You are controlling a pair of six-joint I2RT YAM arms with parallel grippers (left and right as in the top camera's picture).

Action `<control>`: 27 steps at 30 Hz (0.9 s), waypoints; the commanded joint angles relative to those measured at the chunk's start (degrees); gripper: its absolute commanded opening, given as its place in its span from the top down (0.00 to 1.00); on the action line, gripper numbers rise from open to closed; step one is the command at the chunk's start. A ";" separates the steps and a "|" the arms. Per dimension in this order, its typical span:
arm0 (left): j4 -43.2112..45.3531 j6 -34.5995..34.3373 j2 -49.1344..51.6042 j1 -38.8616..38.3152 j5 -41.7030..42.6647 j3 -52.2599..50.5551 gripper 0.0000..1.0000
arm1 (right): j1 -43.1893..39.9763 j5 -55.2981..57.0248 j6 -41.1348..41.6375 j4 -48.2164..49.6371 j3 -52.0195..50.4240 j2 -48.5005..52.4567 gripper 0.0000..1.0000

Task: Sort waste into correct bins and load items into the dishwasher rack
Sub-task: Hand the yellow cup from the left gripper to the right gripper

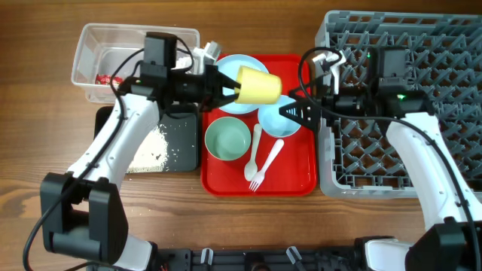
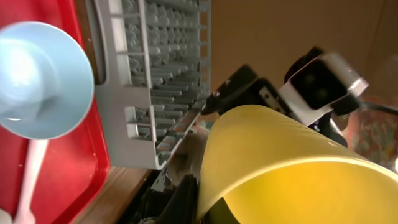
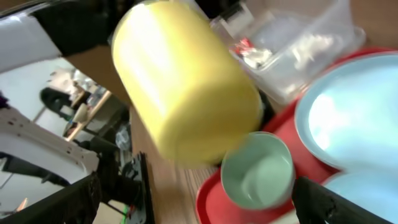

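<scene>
one yellow cup (image 1: 260, 84) pinched in l jaws over red tray (image 1: 297, 169) — r jaws spread wide nearby.

Wooden table (image 1: 38, 113) — clear tub (image 1: 81, 60), black tray (image 1: 184, 143), red tray (image 1: 297, 167), grey rack (image 1: 452, 60).

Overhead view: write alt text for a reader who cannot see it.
The left end effector holds a yellow cup on its side over a red tray, while the open right end effector points at it from beside a grey dishwasher rack. The tray carries a blue plate, blue bowl, green bowl, white spoon and fork.
</scene>
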 commanded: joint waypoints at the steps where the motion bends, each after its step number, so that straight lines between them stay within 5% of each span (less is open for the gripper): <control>1: 0.70 -0.39 0.13 -1.77 2.19 0.66 0.96 | 1.57 -4.87 3.67 4.22 0.90 0.81 0.00; 12: 5.55 -2.14 0.13 -3.56 6.62 0.66 0.96 | 5.07 -4.96 7.34 9.03 0.90 0.81 0.01; 27: 5.53 -2.32 0.13 -3.56 7.65 0.66 0.96 | 5.35 -4.94 10.51 14.27 0.90 0.81 0.15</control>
